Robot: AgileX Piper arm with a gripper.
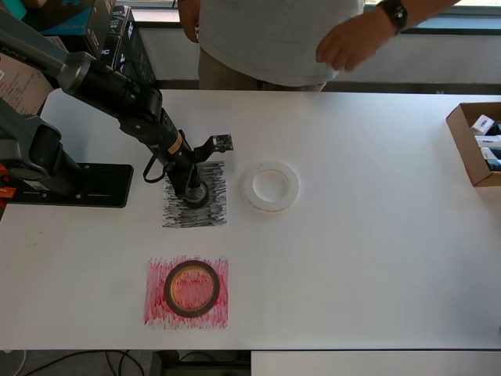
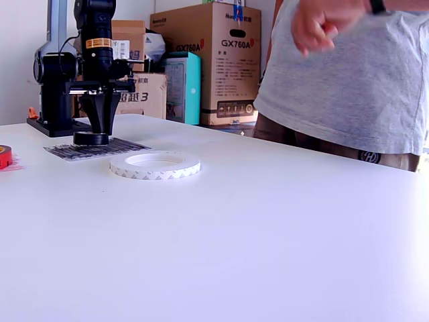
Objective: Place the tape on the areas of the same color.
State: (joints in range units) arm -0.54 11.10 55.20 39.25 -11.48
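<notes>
The small black tape roll (image 1: 195, 194) (image 2: 92, 139) lies flat on the black-grey scribbled area (image 1: 213, 213) (image 2: 124, 147). My gripper (image 1: 192, 186) (image 2: 101, 129) points straight down onto it, its fingers drawn together on the roll's wall. In the overhead view the dark-red roll (image 1: 167, 288) lies inside the red scribbled area (image 1: 156, 312); the exterior view shows only its edge (image 2: 3, 155) at the far left. The whitish translucent roll (image 1: 250, 186) (image 2: 155, 169) lies flat on bare table, just right of the black-grey area in the overhead view.
A person (image 1: 274, 39) (image 2: 348, 74) stands at the table's far edge with a hand (image 1: 348, 43) raised over it. An open cardboard box (image 1: 468, 149) sits at the overhead view's right edge. The arm's base plate (image 1: 78, 186) lies left of the black-grey area.
</notes>
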